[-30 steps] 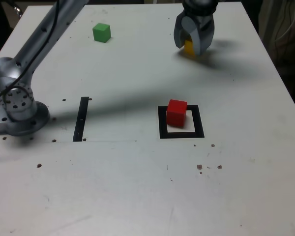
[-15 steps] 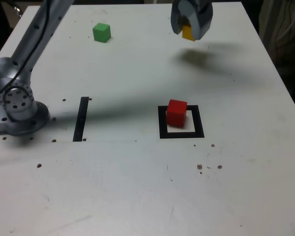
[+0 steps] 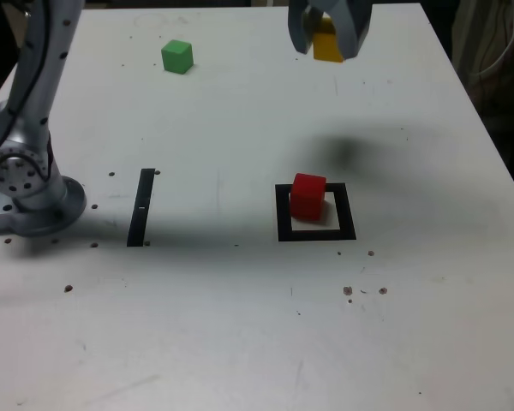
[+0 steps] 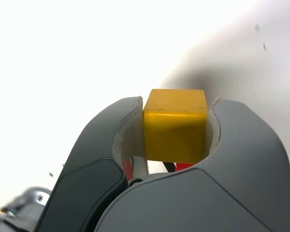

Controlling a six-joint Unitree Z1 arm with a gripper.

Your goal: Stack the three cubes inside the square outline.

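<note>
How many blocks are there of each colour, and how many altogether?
Red cube: 1
Yellow cube: 1
Green cube: 1
Total: 3

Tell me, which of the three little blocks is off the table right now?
The yellow cube, clamped in the gripper. The red cube sits in the square outline; the green cube rests alone.

Light fell evenly on the table [image 3: 240,325], leaving a soft dark shadow above the red cube [image 3: 307,195]. The exterior view was slightly soft. The wrist view was overexposed, its background washed out white.
</note>
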